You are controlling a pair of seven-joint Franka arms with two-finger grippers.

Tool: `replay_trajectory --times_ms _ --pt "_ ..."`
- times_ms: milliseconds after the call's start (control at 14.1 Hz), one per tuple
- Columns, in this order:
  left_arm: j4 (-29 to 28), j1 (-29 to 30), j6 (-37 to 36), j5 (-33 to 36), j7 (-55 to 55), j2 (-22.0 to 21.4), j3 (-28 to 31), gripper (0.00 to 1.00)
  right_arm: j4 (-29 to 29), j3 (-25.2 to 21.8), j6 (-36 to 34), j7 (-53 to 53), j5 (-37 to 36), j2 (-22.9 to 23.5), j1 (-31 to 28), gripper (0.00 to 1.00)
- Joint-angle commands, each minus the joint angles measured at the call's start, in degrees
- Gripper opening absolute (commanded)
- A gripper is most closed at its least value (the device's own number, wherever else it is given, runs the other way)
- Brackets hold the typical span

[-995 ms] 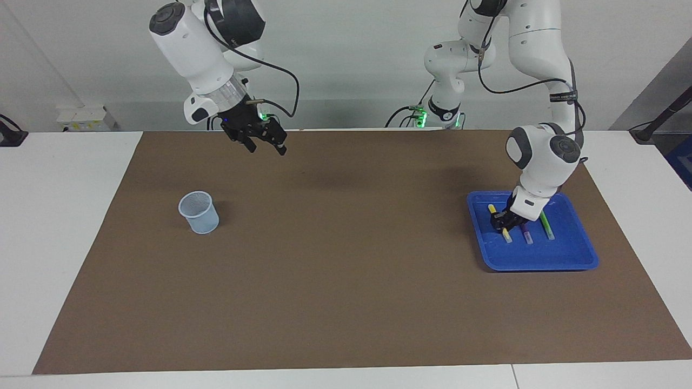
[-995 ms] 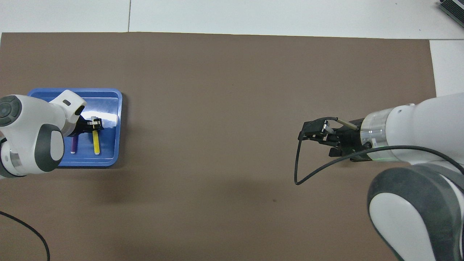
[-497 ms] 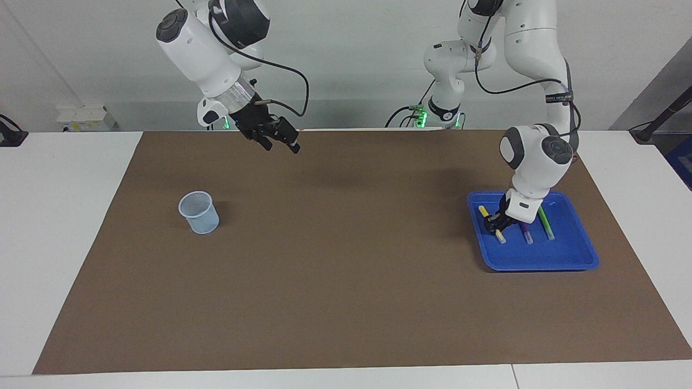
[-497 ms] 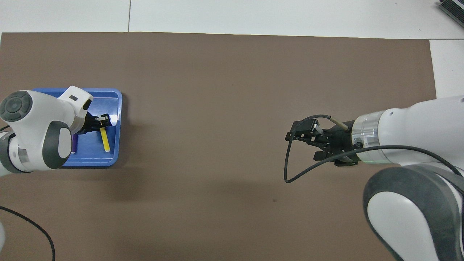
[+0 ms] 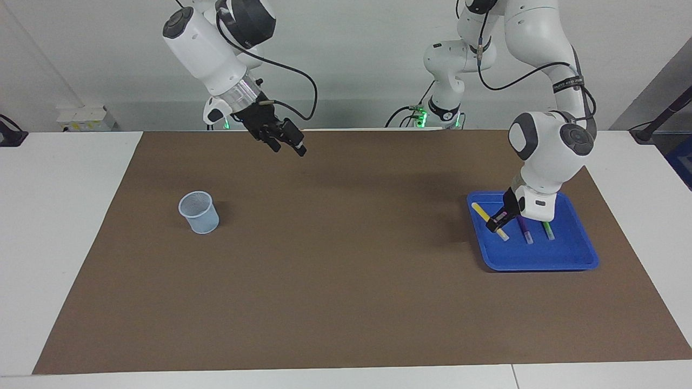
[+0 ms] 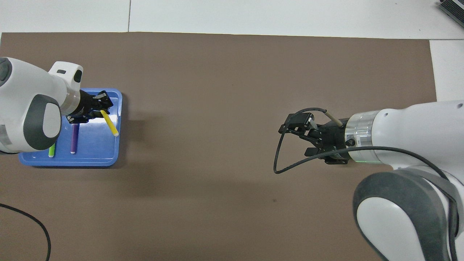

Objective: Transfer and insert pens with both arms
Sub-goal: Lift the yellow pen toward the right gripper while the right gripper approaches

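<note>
**Yellow pen lifted from the tray**

Now that your left gripper (image 5: 497, 222) has clamped the yellow pen (image 5: 485, 216) and tilted it up off the blue tray (image 5: 540, 259), handover comes next. Purple pen (image 5: 524, 229) and green pen (image 5: 548, 230) lie in the tray. Your right gripper (image 5: 286, 141), jaws apart, has shifted slightly over the mat, near the cup (image 5: 199, 212).

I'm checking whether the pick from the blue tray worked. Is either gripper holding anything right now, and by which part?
The left gripper holds the yellow pen near its pale cap end; the right gripper is open and holds nothing.
</note>
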Motion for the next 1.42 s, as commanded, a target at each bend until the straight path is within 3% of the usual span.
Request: replay_trajectory --times_ms 0,284,710,995,1350 --pt "0.51 -1.7 -1.12 -3.66 -10.89 -1.29 0.24 0.0 -1.39 0.08 1.54 0.39 1.64 -0.71 -0.09 1.0" --pt "-0.19 -1.88 -1.56 -11.22 -21.9 -3.75 -1.26 0.0 -1.39 0.08 1.54 0.39 1.73 -0.36 0.0 1.0" --pt "-2.47 -7.93 -2.53 -24.4 -35.97 -9.37 -1.35 0.0 -1.22 0.08 0.76 0.65 1.47 -0.45 1.49 1.0" --pt "-9.58 -10.4 -1.04 -35.04 -35.98 -14.91 -1.26 0.0 -1.48 0.16 1.37 -1.46 -0.03 -0.45 1.84 1.0" --pt "-18.19 -13.56 5.71 -47.08 -36.16 -23.25 -1.26 0.0 -1.31 0.16 11.27 4.61 0.94 0.6 7.19 1.0"
